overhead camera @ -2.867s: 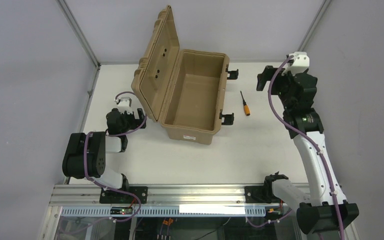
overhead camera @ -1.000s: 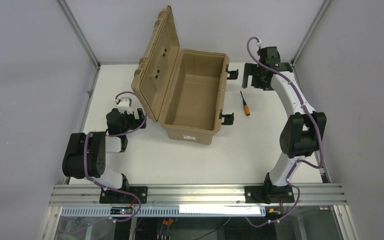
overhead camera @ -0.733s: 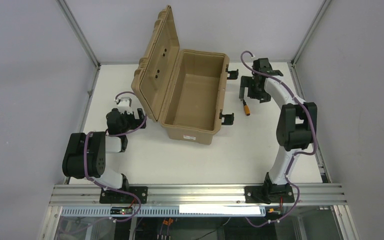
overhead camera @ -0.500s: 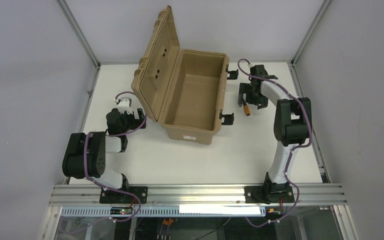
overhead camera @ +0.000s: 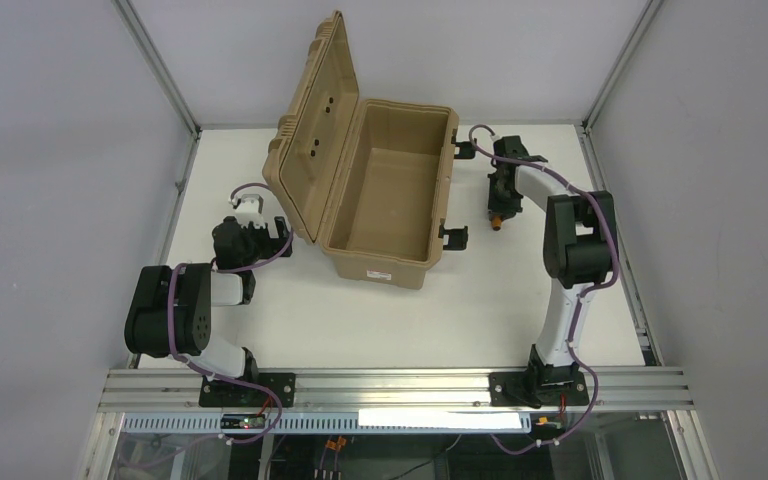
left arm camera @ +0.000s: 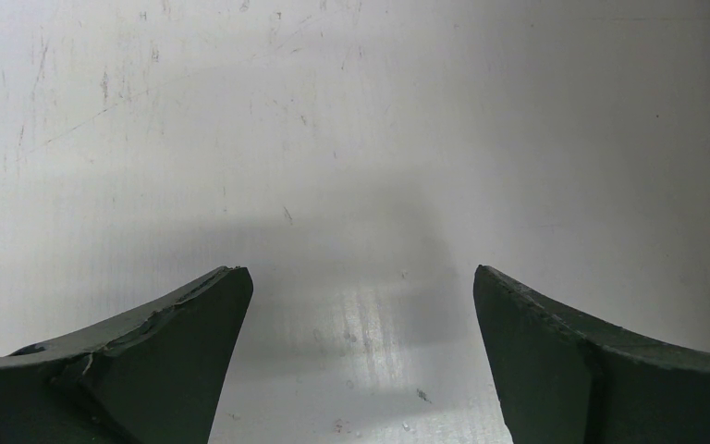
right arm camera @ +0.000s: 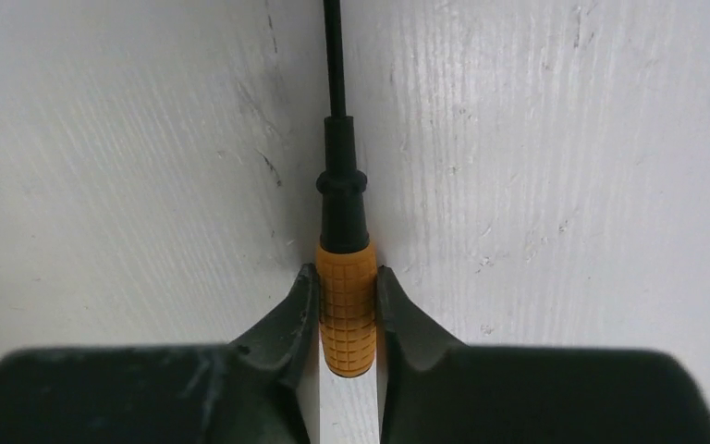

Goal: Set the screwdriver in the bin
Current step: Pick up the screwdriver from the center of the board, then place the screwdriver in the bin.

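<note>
Two arms stand at the near edge of a white table (overhead camera: 380,330). The largest thing on the table is the bin (overhead camera: 375,262), a tan case that stands left of the middle. Its ribbed lid (overhead camera: 315,120) is raised at the left side, so the inside is open to the top. Black latches (overhead camera: 453,237) hang on its right wall, and a small white label (overhead camera: 381,275) is on the near wall.

The right arm (overhead camera: 580,240) reaches far and to the left, and bends down to the table just right of the bin. The left arm (overhead camera: 175,310) is folded low, left of the bin.

The right gripper (right arm camera: 346,277) is closed on the screwdriver (right arm camera: 346,319). Its two fingers (right arm camera: 291,319) press the orange handle from both sides. The thin black shaft points away from the gripper, along the table surface. In the top view only a bit of orange shows under the gripper. The screwdriver is outside the bin, on the table near its right wall, about between the two latches.

The left gripper (left arm camera: 361,277) is wide open above the bare table and it holds nothing.
</note>
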Action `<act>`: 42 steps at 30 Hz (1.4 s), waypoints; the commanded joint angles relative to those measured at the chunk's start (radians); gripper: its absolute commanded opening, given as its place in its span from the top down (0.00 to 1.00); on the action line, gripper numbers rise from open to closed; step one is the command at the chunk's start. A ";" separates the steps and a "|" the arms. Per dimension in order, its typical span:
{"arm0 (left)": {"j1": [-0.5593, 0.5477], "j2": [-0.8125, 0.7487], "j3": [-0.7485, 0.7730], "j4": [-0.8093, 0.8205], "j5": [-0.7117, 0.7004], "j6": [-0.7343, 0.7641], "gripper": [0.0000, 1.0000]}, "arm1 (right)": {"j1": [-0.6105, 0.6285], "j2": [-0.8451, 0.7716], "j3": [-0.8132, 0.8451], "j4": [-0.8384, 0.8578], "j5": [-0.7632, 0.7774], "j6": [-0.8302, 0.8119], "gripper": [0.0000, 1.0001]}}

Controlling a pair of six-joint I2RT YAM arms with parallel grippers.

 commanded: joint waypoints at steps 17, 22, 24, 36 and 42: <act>0.011 -0.019 -0.002 0.054 0.019 0.009 0.01 | 0.009 -0.299 0.129 -0.165 0.098 -0.042 0.99; 0.011 -0.019 -0.002 0.054 0.019 0.010 0.01 | 0.009 -0.335 0.246 -0.266 0.128 -0.064 0.99; 0.011 -0.019 -0.002 0.054 0.019 0.010 0.01 | 0.009 -0.345 0.297 -0.305 0.135 -0.071 0.99; 0.012 -0.019 -0.001 0.054 0.019 0.009 0.01 | 0.008 -0.351 0.661 -0.529 0.119 -0.056 0.99; 0.011 -0.019 -0.002 0.054 0.019 0.010 0.01 | 0.008 -0.338 0.838 -0.623 0.115 -0.016 0.99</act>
